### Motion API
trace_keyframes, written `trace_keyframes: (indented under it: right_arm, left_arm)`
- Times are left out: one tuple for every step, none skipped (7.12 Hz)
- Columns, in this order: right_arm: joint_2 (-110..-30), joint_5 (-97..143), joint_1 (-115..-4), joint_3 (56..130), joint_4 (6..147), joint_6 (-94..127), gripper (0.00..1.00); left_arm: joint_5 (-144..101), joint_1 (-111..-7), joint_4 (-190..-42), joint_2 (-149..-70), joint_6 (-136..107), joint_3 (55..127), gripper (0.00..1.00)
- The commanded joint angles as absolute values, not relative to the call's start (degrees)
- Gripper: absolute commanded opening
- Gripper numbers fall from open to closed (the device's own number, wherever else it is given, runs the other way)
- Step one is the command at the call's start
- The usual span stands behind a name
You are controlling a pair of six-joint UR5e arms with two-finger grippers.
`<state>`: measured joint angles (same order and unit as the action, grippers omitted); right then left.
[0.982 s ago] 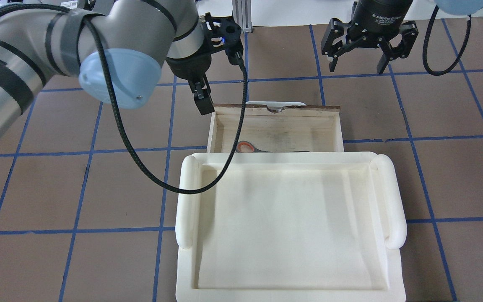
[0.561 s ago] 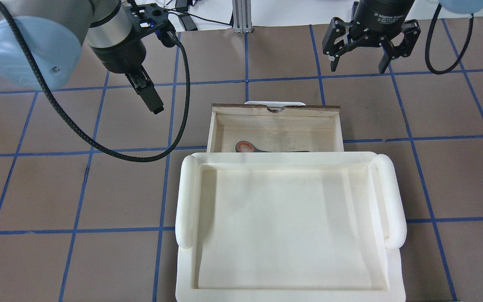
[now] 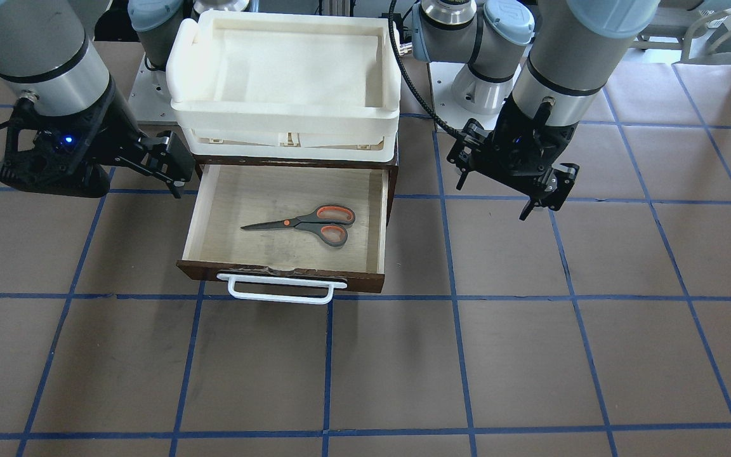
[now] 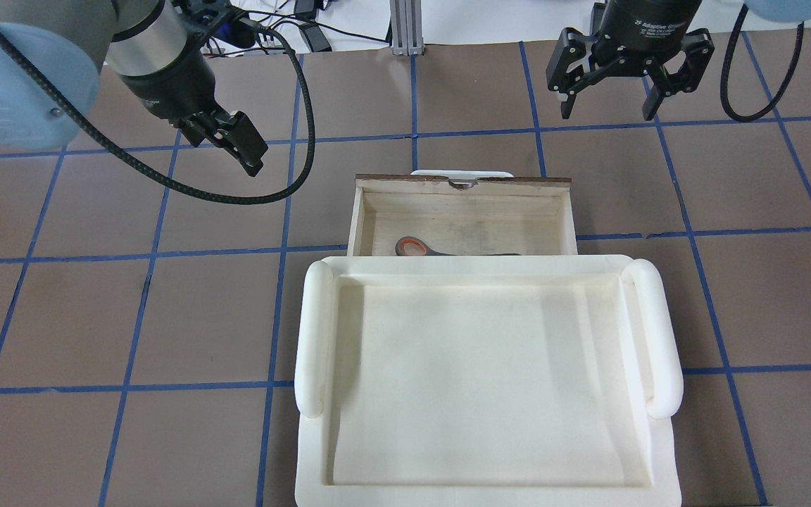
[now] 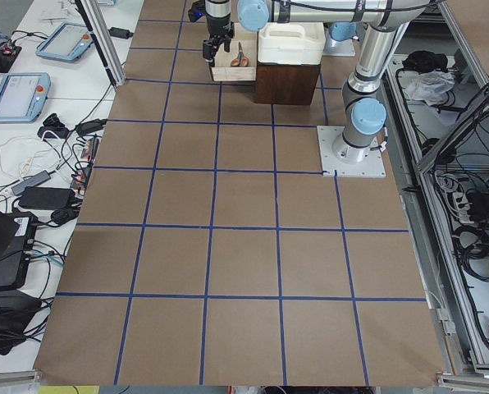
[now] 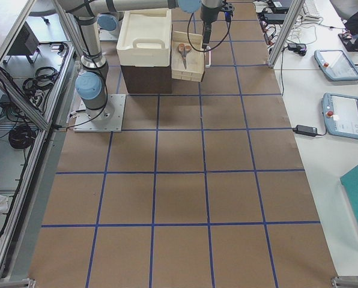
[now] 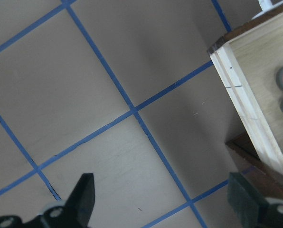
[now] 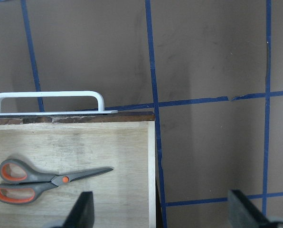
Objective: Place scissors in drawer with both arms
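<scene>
Drawer (image 3: 365, 279) pulled out toward operators' side, white loop handle (image 3: 280, 289) on front edge, facing away from robot. Scissors (image 3: 305, 223) flat on pale drawer floor, blades shut, handles toward robot's left, tips toward robot's right. Clear of all four walls, bare floor showing on every side. From overhead only one orange-lined loop and a strip of blade visible, rest hidden under rim of cream-white tub (image 4: 310, 331). Tub sitting on dark brown cabinet (image 5: 287, 82) above drawer.

Left claw (image 4: 240, 144) up over brown table (image 4: 96, 317), off drawer's left side, well apart from its wall. Fingers spread wide per wrist view, empty. Black cable (image 4: 250, 201) looping down from left wrist, seen from overhead btwn claw and drawer's left front corner.

Right claw (image 4: 608, 105) hanging above table past drawer's right front corner, fingers wide apart, empty. Right wrist view looking straight down on that corner: handle, side wall, scissors all in sight. One fingertip (image 8: 84, 209) shows over drawer floor in that view, other over table.

Table w/ blue grid lines running on beyond drawer's front and both sides. Only tub rim overhanging drawer's back portion.
</scene>
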<state>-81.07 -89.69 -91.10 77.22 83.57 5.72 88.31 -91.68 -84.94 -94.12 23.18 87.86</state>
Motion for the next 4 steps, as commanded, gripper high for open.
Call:
trace_keyframes:
  right_arm:
    - [-81.1, -89.4, -91.1, 77.3, 83.5, 5.7, 1.0]
    - [-81.1, -89.7, -91.1, 77.3, 83.4, 5.7, 1.0]
    - [-81.1, -89.5, -91.2, 77.3, 83.4, 5.7, 1.0]
    - [-81.1, -89.6, -91.2, 77.3, 83.5, 5.7, 1.0]
  left_arm:
    - [88.7, -91.8, -88.9, -90.9, 6.1, 87.1, 1.0]
    - [88.3, -91.8, -91.4, -89.2, 0.7, 86.8, 1.0]
    - [88.5, -91.8, -91.6, -88.7, -3.5, 86.9, 1.0]
    - [88.9, -91.8, -91.7, -88.5, -3.6, 87.4, 1.0]
